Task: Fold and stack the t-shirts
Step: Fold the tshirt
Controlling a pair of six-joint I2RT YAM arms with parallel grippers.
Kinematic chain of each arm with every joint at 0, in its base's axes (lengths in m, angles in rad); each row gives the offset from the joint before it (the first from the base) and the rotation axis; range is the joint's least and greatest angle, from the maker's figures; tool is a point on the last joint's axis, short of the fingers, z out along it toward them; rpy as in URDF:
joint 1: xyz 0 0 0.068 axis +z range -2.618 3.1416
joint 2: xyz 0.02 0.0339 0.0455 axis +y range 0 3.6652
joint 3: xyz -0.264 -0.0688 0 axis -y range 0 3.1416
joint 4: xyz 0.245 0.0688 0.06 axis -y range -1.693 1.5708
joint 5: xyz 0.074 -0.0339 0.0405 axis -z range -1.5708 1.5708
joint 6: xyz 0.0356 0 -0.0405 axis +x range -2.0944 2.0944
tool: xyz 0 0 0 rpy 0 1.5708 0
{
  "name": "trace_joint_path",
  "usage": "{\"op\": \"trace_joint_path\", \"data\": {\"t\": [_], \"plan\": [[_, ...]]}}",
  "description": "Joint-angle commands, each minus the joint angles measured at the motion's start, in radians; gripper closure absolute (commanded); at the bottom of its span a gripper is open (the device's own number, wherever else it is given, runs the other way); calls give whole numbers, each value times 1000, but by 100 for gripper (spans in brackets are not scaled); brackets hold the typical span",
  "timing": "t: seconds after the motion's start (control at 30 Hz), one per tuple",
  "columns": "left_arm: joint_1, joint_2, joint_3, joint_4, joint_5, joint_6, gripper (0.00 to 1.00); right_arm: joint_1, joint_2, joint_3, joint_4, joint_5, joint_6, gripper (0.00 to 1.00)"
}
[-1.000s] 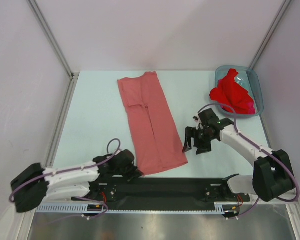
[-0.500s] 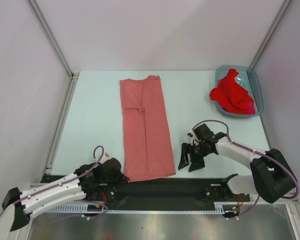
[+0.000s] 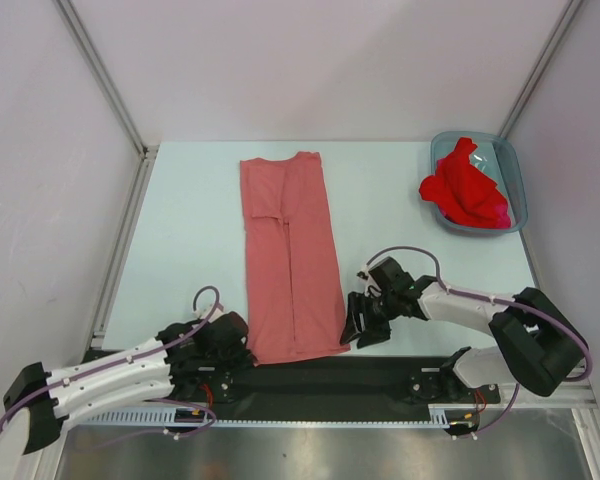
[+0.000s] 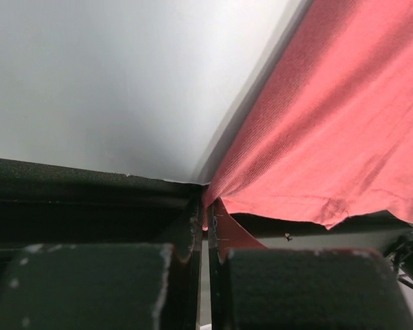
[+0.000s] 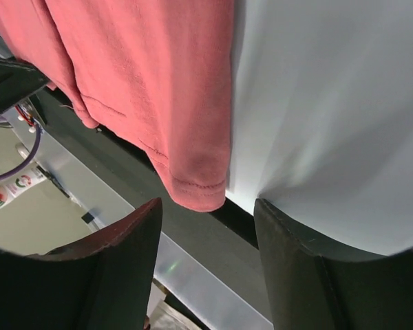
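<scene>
Though hidden overhead, t-shirt (image 4: pixel 330 137) between jaws

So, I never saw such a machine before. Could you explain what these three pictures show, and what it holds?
These are two robot arms bolted at the near edge of a pale table. The wide picture comes from a fixed camera above and behind them. The two close pictures come from a camera on each wrist, so the dark blocks at the bottom are that arm's own fingers. A salmon-pink t-shirt, folded into a long strip, lies flat on the table. Crumpled red t-shirts sit in a blue-grey bin at the far right. The left gripper is shut on the pink shirt's near left corner. The right gripper is open, with the near right corner between its fingers, not yet gripped.
</scene>
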Motion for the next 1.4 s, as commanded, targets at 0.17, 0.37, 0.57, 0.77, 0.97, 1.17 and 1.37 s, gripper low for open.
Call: {"op": "trace_joint_path", "data": {"t": [0.17,0.37,0.57,0.77,0.97,1.17,1.37], "plan": [[0,-95,14,-65,-23,1,99,45,35,-10,84,61,47,44],[0,-89,21,-59,-18,8,100,45,62,-23,113,87,50,49],[0,-75,39,-45,-21,36,100,45,72,-47,139,81,57,83],[0,-71,86,-76,-14,50,100,43,-11,-89,165,57,100,100],[1,-42,166,-62,-5,47,100,42,-48,-69,175,37,143,100],[4,-17,234,-73,-37,31,99,8,-37,-6,139,40,128,100],[150,-17,267,-65,-20,126,98,-87,52,144,73,5,56,100]]}}
